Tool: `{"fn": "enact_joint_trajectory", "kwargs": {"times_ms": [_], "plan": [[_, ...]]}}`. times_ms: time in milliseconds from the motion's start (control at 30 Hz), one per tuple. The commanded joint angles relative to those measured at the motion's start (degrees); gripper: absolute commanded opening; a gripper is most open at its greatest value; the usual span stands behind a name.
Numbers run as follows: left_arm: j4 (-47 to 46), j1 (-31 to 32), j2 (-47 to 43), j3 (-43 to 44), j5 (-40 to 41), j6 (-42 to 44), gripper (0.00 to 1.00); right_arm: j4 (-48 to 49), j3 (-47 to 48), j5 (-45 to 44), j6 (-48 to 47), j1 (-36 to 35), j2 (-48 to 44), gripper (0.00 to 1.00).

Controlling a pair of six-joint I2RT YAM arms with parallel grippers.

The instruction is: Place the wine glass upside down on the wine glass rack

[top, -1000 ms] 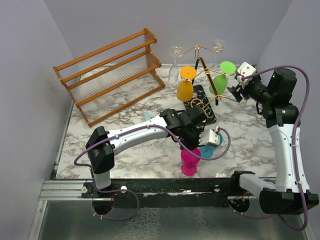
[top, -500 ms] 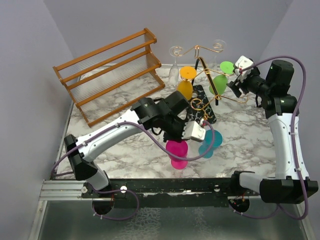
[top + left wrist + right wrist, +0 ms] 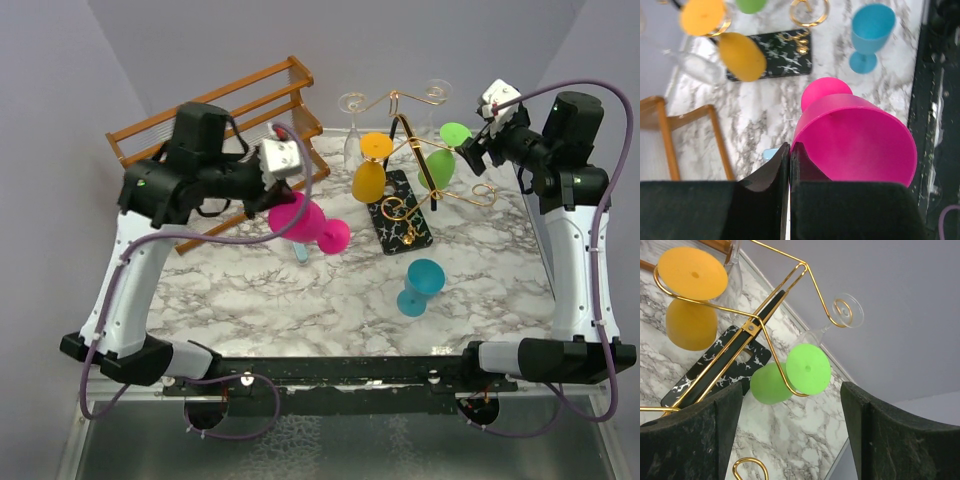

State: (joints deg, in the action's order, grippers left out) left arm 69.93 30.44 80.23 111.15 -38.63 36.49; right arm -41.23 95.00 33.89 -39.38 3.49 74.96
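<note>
Left gripper [image 3: 790, 152] clamped tight on the rim wall of the pink wine glass [image 3: 298, 218], held tilted in the air left of the rack [image 3: 402, 208]. Looks like light, stiff, slick plastic. Rim pinch may let it swivel; the stem is what goes into a gold hook. Bowl empty. Right gripper [image 3: 790, 437] spread wide, holding nothing, by the hung green glass [image 3: 767, 384]. The orange glass [image 3: 690, 322] hangs too; the blue glass [image 3: 423, 280] stands empty, near right.

Marble table [image 3: 280, 300]: wooden rack [image 3: 215, 125], wine glass rack [image 3: 403, 210] base, teal glass [image 3: 422, 280] upright.
</note>
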Motion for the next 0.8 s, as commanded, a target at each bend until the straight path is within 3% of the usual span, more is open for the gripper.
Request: {"fn": "enact_joint_trajectory", "kwargs": {"times_ms": [0, 133, 267, 567, 633, 767], "plan": [[-5.6, -12.7, -4.6, 2.9, -12.7, -8.4, 0.0, -0.9, 0.5, 2.4, 3.4, 0.3, 0.2, 0.82], [-14.9, -23.6, -6.3, 3.7, -18.8, -19.2, 0.0, 3.5, -1.5, 5.2, 6.9, 0.3, -1.0, 1.0], [-29.6, -31.0, -8.8, -1.5, -23.3, -36.7, 0.0, 5.4, -1.9, 9.7, 8.3, 0.3, -1.4, 1.0], [-50.9, -32.3, -8.8, -4.5, -16.3, -59.4, 0.0, -1.8, 1.0, 27.2, 3.6, 0.3, -1.2, 1.0], [-55.5, -32.3, -7.6, -5.7, -15.2, -64.6, 0.0, -0.9, 0.9, 30.3, 6.5, 0.3, -1.4, 1.0], [-61.1, -31.3, -4.5, -5.5, -13.1, -70.7, 0.0, 8.4, 0.6, 31.1, 21.7, 0.3, -2.0, 1.0]]}}
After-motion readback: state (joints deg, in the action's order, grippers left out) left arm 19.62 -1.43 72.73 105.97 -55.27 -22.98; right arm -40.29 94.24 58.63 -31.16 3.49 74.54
